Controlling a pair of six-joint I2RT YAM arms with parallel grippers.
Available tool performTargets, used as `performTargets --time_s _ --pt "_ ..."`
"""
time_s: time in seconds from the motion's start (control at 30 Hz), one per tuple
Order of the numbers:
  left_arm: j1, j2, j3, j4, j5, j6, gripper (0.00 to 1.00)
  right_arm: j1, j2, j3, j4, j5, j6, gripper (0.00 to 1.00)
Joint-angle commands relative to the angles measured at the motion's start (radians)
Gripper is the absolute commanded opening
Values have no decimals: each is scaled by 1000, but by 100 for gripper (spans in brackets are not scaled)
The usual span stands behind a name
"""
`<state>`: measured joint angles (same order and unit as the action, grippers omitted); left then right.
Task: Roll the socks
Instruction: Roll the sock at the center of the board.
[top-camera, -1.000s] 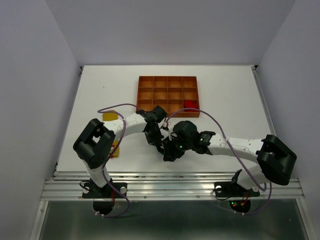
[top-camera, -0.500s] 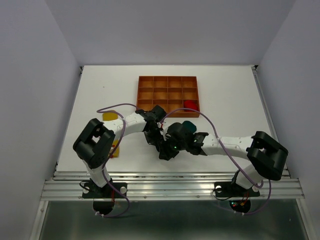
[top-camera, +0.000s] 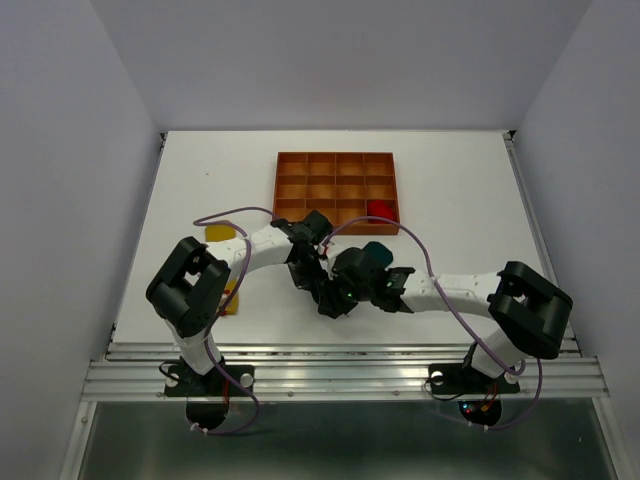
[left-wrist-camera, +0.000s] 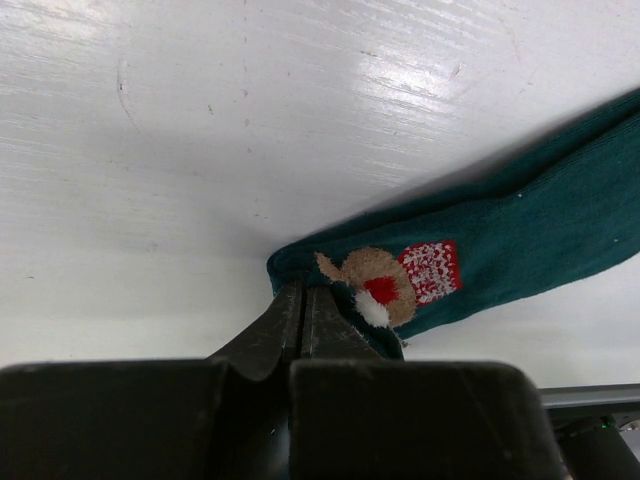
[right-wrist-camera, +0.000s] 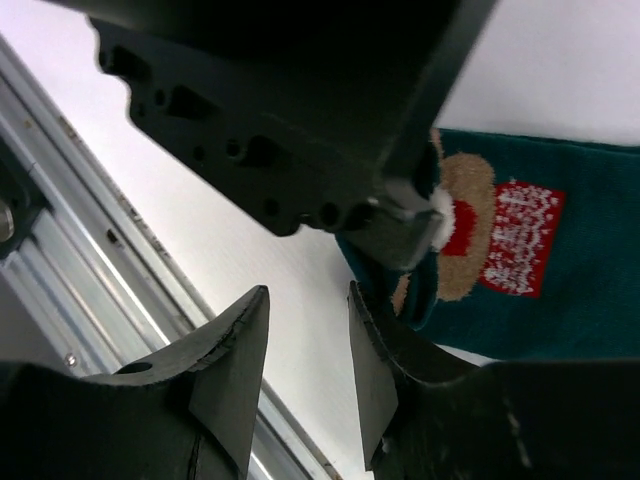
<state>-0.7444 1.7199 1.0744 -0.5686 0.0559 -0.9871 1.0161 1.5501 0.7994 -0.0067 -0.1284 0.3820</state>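
A dark teal-green sock (left-wrist-camera: 500, 245) with a white-and-red cartoon patch lies flat on the white table. My left gripper (left-wrist-camera: 303, 292) is shut on its near end, the tips pinching the fabric beside the patch. In the right wrist view the same sock (right-wrist-camera: 570, 290) lies to the right, and the left gripper's fingers (right-wrist-camera: 405, 232) press on its end. My right gripper (right-wrist-camera: 307, 290) is open just beside that end, with bare table between its fingers. From above, both grippers meet near the table's front middle, and the teal sock (top-camera: 377, 250) shows behind them. A red sock (top-camera: 380, 208) sits in the tray. A yellow sock (top-camera: 220, 233) lies at the left.
The orange-brown compartmented tray (top-camera: 337, 160) stands at the back middle. A yellow-and-red piece (top-camera: 230, 300) lies partly under the left arm. The table's metal front rail (right-wrist-camera: 90, 250) runs close to the right gripper. Purple cables loop over both arms.
My right arm has moved left, bringing its gripper up against the left gripper, and its jaws have narrowed a little. The left gripper has stayed shut in place.
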Motion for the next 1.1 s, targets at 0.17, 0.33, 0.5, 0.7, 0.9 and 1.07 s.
performTargets --time_s 0.17,0.33,0.5,0.7,0.9,1.07 --pt "2 0 12 -30 -21 -7 0 9 7 -22 37 196 17 43" --pt "2 1 9 -28 -14 -8 0 9 25 -31 19 219 -2 43" --pt "2 -3 12 -30 -13 -8 0 9 70 -40 10 214 -20 43" --pt "4 -5 13 -33 -11 -15 0 9 103 -54 -38 205 -43 45" --pt "20 -37 19 -27 -21 -16 43 29 105 -63 -94 274 -42 46" --pt "50 -88 22 -51 -45 -15 54 52 130 -51 -108 311 -46 46"
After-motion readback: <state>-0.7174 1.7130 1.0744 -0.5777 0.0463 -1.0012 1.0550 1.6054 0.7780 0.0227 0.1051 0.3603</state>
